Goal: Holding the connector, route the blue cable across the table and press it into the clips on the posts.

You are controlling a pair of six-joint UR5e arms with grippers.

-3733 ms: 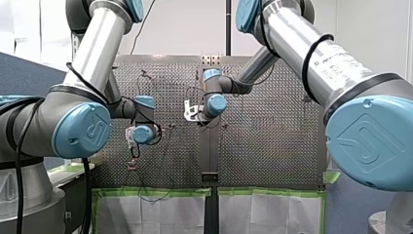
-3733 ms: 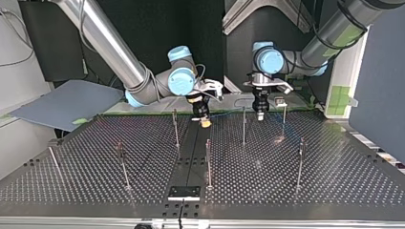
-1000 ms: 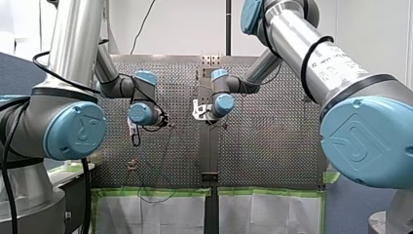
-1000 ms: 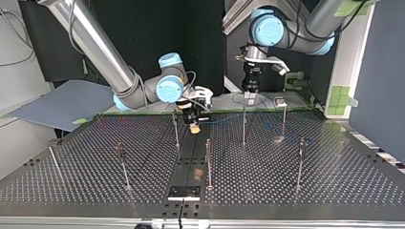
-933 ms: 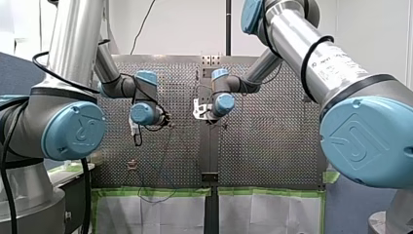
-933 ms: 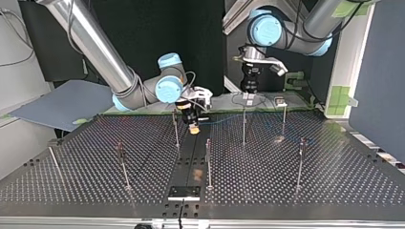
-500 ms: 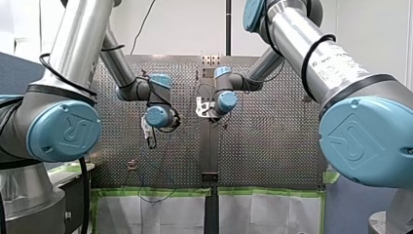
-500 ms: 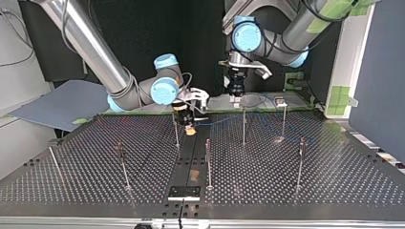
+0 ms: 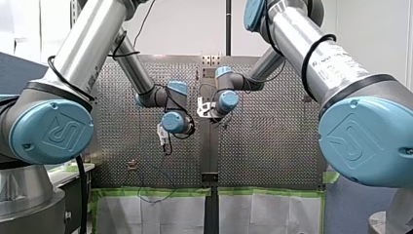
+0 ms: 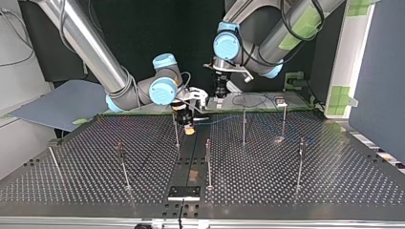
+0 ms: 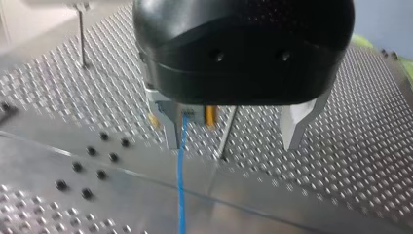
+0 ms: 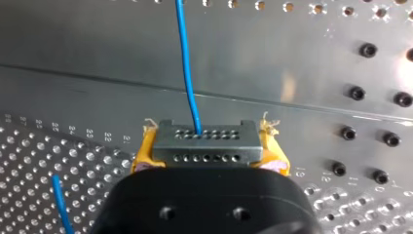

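Two arms are counted, the left arm (image 10: pixel 291 33) and the right arm (image 10: pixel 95 47). Two grippers are counted, the left gripper (image 11: pixel 233 144) and the right gripper (image 12: pixel 207 155). Two metal fingers (image 11: pixel 295 122) are seen on the left gripper, and two yellow pads (image 12: pixel 140 158) on the right one. One blue cable (image 12: pixel 187 73) and one connector (image 12: pixel 204 139) are shown. Seven posts (image 10: pixel 244 126) are counted on the one table (image 10: pixel 334 181). One grey board (image 10: pixel 62 102) is seen beside it, and one small black plate (image 10: pixel 184 192) on it.
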